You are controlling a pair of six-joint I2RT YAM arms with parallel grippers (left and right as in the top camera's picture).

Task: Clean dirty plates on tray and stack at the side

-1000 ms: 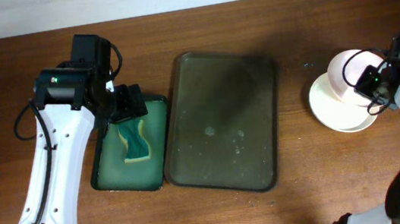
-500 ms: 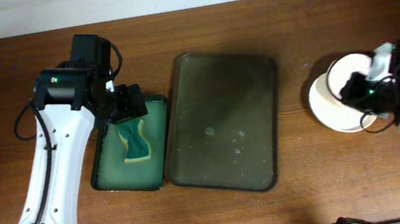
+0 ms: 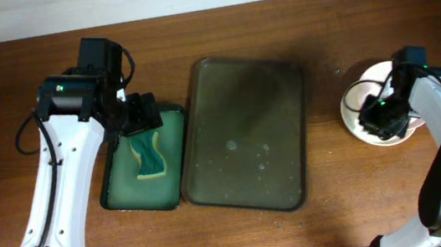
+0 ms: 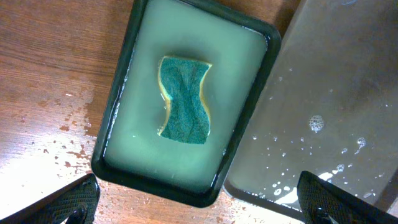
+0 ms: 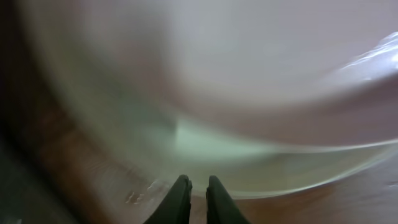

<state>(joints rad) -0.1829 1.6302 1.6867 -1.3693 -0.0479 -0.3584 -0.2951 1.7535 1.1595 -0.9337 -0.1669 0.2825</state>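
The white plates [image 3: 359, 96] lie stacked on the table at the right, off the tray; no teal smear shows on them. My right gripper [image 3: 382, 119] is low over the near part of the stack. In the blurred right wrist view its fingers [image 5: 196, 183] are nearly together with nothing between them, at the plate's rim [image 5: 267, 180]. The dark olive tray [image 3: 247, 137] holds no plates, only water drops [image 4: 317, 124]. My left gripper [image 3: 139, 115] hangs open and empty [image 4: 199, 202] above the sponge.
A smaller green tray [image 3: 117, 191] with water in it lies left of the big tray, its rim close to it [image 4: 118, 106]. A yellow and teal sponge [image 3: 149, 156] lies in it [image 4: 185, 99]. Water drops spot the wood beside it.
My right arm swung from the far right side of the stack across it to its near side and came lower. The raised plate has settled onto the stack. The left arm has not moved.
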